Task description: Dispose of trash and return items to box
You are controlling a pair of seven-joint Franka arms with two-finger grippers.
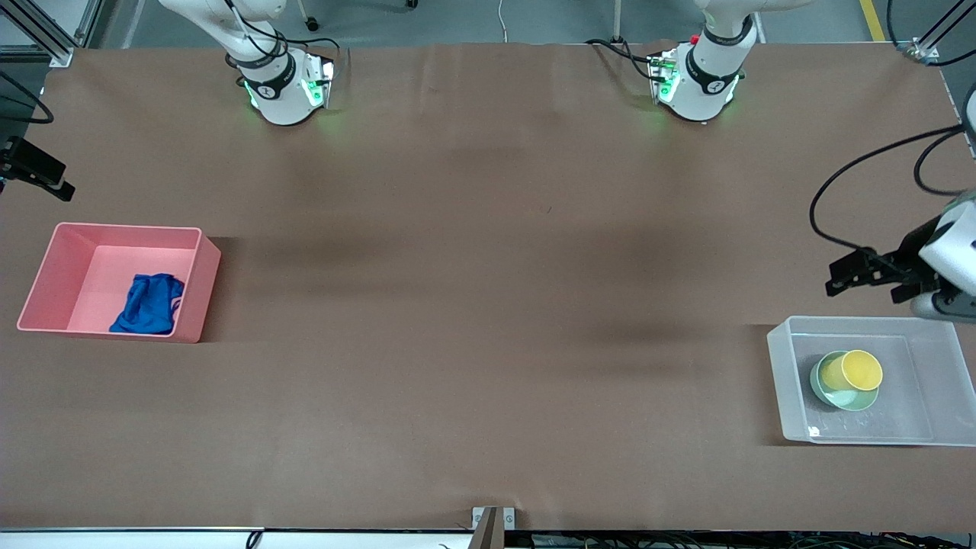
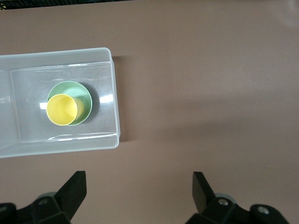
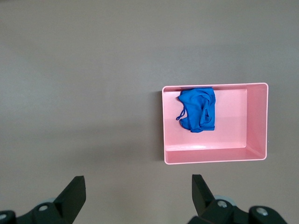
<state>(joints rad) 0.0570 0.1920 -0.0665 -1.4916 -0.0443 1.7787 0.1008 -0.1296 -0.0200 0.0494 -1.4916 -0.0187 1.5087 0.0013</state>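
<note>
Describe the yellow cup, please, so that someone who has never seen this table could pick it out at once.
Find the clear plastic box at the left arm's end of the brown table. Inside it sits a mint-green bowl, and the yellow cup rests tilted in that bowl. It is the only yellow thing here, narrower than the bowl under it.

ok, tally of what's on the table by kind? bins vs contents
Bins: 2, pink bin and clear box
Cups: 1, yellow cup, in the bowl
Bowls: 1, green bowl, in the clear box
Cloth wads: 1, blue wad, in the pink bin
Total: 5
</note>
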